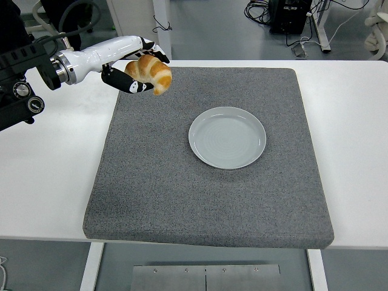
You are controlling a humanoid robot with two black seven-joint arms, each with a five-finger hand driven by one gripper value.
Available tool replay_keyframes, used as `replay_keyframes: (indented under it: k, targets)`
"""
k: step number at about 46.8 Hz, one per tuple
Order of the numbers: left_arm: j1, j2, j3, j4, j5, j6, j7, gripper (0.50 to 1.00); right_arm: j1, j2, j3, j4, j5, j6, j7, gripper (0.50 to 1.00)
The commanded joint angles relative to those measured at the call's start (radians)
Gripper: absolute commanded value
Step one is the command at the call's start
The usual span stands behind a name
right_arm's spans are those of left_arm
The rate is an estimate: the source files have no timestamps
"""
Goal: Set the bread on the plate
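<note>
Head view: you are looking down on a white table point(48, 182) with a thick grey felt-like mat point(206, 182) covering most of its middle. A pale grey plate point(227, 137) sits on the mat, a little right of centre and toward the far half; its dish is bare. Beyond the table's far edge you see grey floor, white furniture legs point(161, 27), and a black box with tangled cables point(290, 13) at the upper right. A dark shape at the top left corner cannot be made out.

Your left hand point(130, 66) comes in from the left edge on a white forearm with a black wrist unit, and is raised near the mat's far left corner. Its fingers are curled around the bread point(150, 71), a golden-brown croissant: black fingertips point(134, 86) show under it, others wrap over its top. The bread is held up off the mat, clear of the surface. It is well apart from the plate, up and to the left of it in the picture.
</note>
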State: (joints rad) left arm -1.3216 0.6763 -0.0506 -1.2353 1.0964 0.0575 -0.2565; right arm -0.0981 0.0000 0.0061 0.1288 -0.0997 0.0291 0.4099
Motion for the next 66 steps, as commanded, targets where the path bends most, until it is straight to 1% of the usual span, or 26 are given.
replay_keyframes:
  k: [1,7,17,29,38,50,59,66]
  targets:
    - [-0.001,-0.004,-0.024,0.0,0.003,-0.018,-0.001,0.661,0.0,0.0,0.0,0.0,0.0,-0.001,0.0,1.0]
    - [-0.001,-0.024,-0.061,0.0,0.006,-0.054,-0.003,0.666,0.0,0.0,0.0,0.0,0.0,0.0,0.0,1.0]
    - [-0.011,-0.086,-0.063,0.0,0.031,-0.056,0.0,0.667,0.0,0.0,0.0,0.0,0.0,0.0,0.001,1.0]
    - [-0.011,-0.219,-0.052,0.028,0.094,-0.056,0.006,0.672,0.0,0.0,0.0,0.0,0.0,-0.001,0.0,1.0]
    - [-0.007,-0.3,-0.051,0.089,0.122,-0.054,0.008,0.674,0.0,0.0,0.0,0.0,0.0,0.0,0.0,1.0]
    - [0.009,-0.365,-0.028,0.169,0.137,-0.05,0.008,0.674,0.0,0.0,0.0,0.0,0.0,0.0,0.0,1.0]
    - [0.033,-0.385,-0.018,0.18,0.146,-0.047,0.006,0.674,0.0,0.0,0.0,0.0,0.0,0.0,0.001,1.0]
    - [0.071,-0.42,-0.018,0.223,0.218,-0.012,0.006,0.674,0.0,0.0,0.0,0.0,0.0,-0.002,0.0,1.0]
